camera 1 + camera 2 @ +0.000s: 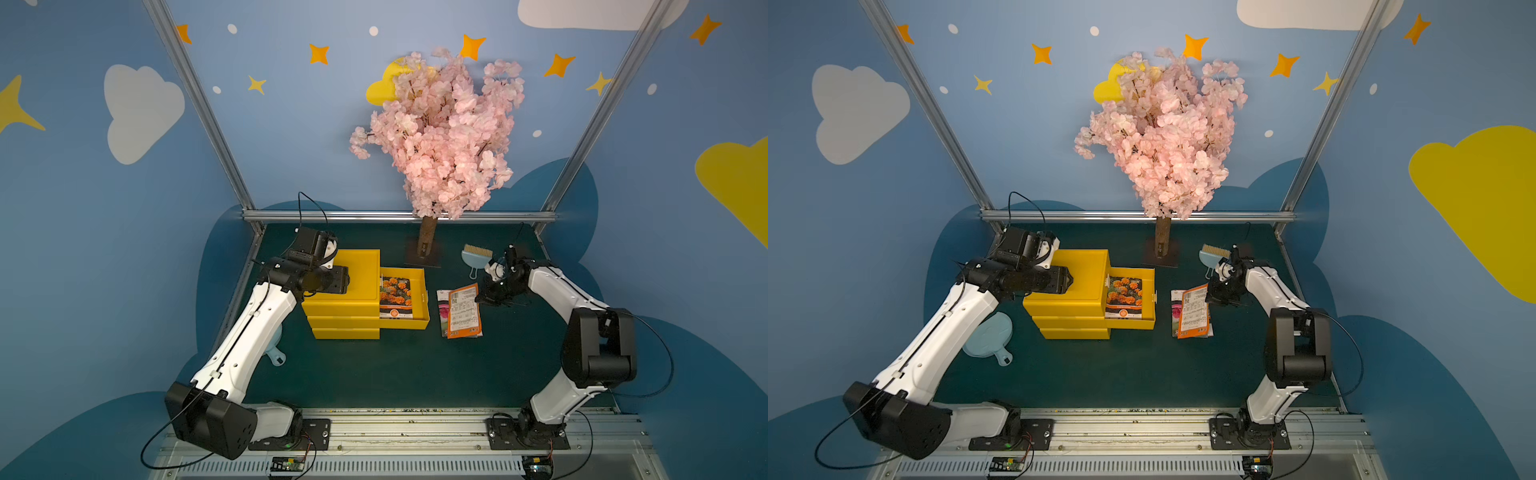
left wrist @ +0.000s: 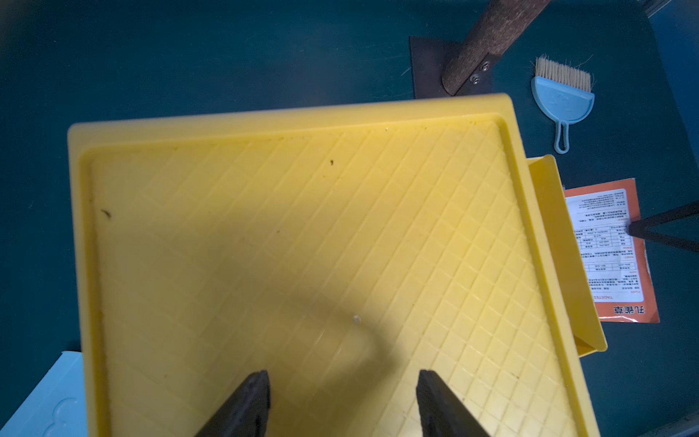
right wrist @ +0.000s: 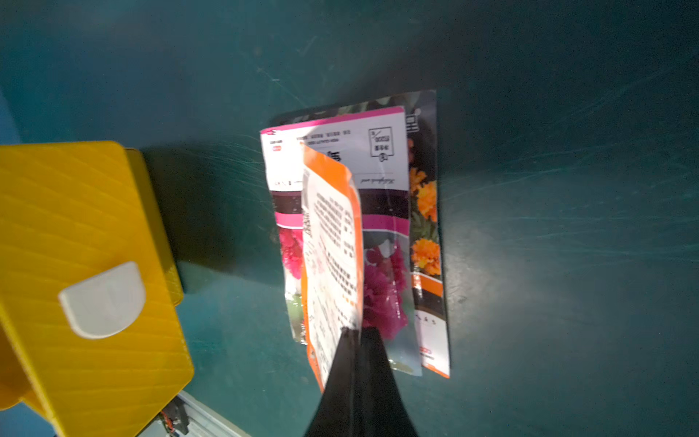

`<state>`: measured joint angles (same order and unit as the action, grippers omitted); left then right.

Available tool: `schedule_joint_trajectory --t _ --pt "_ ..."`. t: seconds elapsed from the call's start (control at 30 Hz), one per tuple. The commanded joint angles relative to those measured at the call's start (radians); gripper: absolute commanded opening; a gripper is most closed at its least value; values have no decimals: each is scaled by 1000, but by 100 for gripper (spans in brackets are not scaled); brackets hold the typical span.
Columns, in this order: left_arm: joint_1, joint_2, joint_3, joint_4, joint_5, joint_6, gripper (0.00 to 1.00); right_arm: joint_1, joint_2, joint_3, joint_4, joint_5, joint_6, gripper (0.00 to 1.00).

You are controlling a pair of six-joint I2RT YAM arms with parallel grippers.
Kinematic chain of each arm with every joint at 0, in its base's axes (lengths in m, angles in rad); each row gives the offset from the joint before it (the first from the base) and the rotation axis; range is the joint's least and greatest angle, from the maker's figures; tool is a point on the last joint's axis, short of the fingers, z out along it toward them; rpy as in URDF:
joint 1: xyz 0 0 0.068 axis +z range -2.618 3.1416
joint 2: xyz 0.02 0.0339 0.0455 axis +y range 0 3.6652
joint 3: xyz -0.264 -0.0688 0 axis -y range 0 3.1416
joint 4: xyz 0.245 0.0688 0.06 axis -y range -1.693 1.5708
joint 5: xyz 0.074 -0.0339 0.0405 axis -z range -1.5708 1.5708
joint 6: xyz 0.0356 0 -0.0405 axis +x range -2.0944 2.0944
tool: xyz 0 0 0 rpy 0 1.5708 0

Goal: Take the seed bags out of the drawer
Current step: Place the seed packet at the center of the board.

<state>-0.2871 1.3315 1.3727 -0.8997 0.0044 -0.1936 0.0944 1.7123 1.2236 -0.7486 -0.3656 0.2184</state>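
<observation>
Right tool [image 3: 354, 332] pinched orange-backed seed bag [image 1: 464, 311], over pink-flower seed bag [image 3: 382, 299] on surface [image 1: 415, 374], right of drawer [image 1: 405, 324]. Marigold seed bag [image 1: 395, 296] lay inside the open drawer. Left tool [image 2: 342, 382] stood moderately wide, empty, above cabinet top [image 2: 302, 227].

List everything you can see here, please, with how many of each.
Drawer cube: one, yellow, mid-table, middle drawer pulled out.
Seed bag in the drawer: one, orange marigolds, lying flat.
Seed bags on the table: three, stacked right of the drawer; orange-backed bag on top, pink-flower bag and marigold bag beneath.
Brush: one, light blue, back right.
Dustpan: one, light blue, beside the left arm.
Blossom tree: one, pink, back edge.
Table: one, dark green.
Left tool: one, black, open, above the cube's top.
Right tool: one, black, shut on the orange-backed bag.
</observation>
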Motion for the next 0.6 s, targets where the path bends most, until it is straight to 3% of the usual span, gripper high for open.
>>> schedule_joint_trajectory --t 0.0,0.2,0.43,0.57 --pt "1 26 -16 -74 28 -5 66 23 38 47 -66 135 -41 0" --pt "1 26 -17 -76 26 -2 66 42 77 76 -75 227 -39 0" --pt "0 29 -20 -74 31 -3 66 53 69 97 -92 340 -12 29" --pt "1 29 -18 -74 29 -5 66 62 22 95 -88 341 5 34"
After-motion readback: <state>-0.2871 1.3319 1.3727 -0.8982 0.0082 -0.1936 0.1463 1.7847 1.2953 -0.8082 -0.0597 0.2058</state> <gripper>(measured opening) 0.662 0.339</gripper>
